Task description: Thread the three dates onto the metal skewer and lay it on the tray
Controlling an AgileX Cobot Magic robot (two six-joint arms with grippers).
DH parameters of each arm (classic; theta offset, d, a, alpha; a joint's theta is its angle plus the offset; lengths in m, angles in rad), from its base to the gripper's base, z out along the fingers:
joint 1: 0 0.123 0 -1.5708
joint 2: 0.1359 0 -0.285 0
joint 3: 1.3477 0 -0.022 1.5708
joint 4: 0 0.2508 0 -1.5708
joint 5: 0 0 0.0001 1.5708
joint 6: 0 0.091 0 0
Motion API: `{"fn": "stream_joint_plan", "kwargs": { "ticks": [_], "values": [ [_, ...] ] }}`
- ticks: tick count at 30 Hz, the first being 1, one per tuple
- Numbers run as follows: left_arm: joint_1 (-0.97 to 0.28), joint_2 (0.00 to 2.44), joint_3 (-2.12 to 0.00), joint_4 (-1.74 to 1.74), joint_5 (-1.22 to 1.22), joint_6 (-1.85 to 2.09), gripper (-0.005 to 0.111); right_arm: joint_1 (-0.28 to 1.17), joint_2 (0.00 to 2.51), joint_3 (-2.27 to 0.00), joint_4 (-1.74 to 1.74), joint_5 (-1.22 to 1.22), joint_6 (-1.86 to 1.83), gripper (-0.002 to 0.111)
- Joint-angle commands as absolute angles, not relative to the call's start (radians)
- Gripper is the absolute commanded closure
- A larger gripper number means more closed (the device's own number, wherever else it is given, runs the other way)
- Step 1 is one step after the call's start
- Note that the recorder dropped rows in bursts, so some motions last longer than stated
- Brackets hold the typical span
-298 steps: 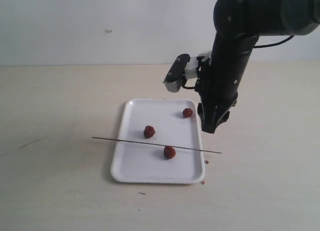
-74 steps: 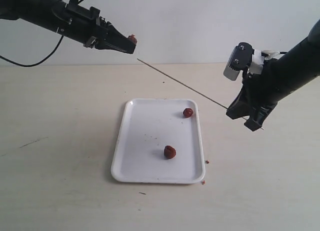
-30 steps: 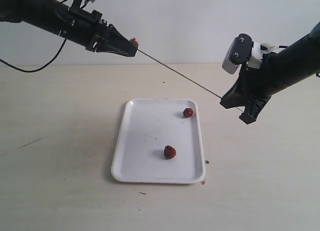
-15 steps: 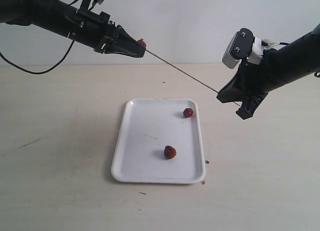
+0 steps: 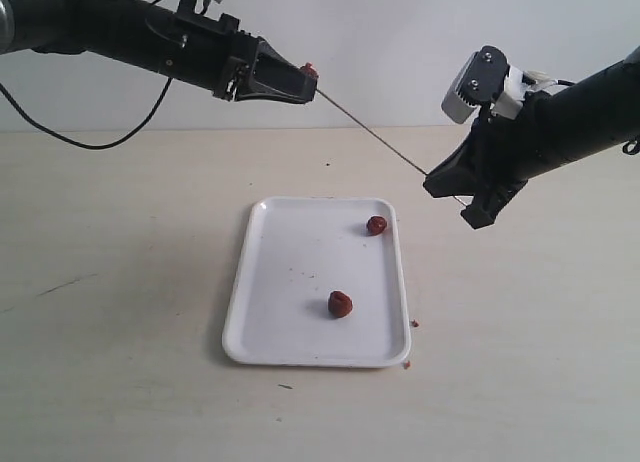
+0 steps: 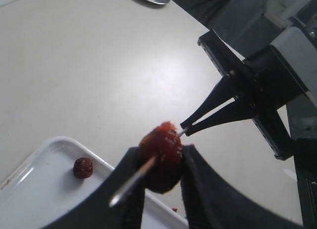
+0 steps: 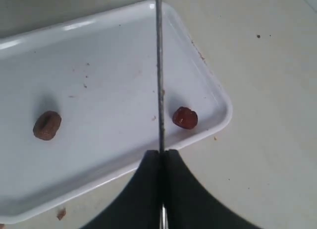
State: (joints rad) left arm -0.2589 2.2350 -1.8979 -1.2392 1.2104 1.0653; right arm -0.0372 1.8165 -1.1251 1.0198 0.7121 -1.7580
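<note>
Left tool (image 5: 300,79): black
Right tool (image 7: 159,157): black
Date (image 6: 159,154), in left tool: glossy dark red
Other dates (image 5: 376,225) (image 5: 340,304), below both tools: dull red-brown
Skewer (image 5: 375,133): dark grey
Tray (image 5: 290,242): white, tiny brown specks
Desk (image 5: 120,282): plain pale beige

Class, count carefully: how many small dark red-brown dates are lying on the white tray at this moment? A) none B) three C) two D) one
C: two wrinkled dark red-brown dates, far and near, lie on the flat white rectangular tray; the third date is up in the left gripper, on the thin metal skewer.
</note>
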Motion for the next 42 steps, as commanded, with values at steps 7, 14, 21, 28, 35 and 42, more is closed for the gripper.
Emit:
{"fn": "stream_joint_plan", "kwargs": {
  "ticks": [7,14,21,28,35,42],
  "values": [
    [-0.291,2.230,-1.900,-1.269,1.221,1.077,0.081,-0.035,1.813,-1.124,1.075,0.733,-1.761,0.108],
    [-0.291,2.230,-1.900,-1.270,1.221,1.077,0.076,-0.035,1.813,-1.124,1.102,0.735,-1.761,0.108],
    [-0.291,2.230,-1.900,-1.270,1.221,1.077,0.046,-0.035,1.813,-1.124,1.102,0.735,-1.761,0.108],
    [-0.291,2.230,-1.900,-1.266,1.221,1.069,0.046,-0.035,1.813,-1.124,1.128,0.710,-1.751,0.108],
    [-0.291,2.230,-1.900,-1.177,1.221,1.058,0.046,-0.035,1.813,-1.124,1.185,0.642,-1.743,0.108],
    [-0.291,2.230,-1.900,-1.140,1.221,1.039,0.046,-0.035,1.813,-1.124,1.225,0.615,-1.743,0.108]
  ]
}}
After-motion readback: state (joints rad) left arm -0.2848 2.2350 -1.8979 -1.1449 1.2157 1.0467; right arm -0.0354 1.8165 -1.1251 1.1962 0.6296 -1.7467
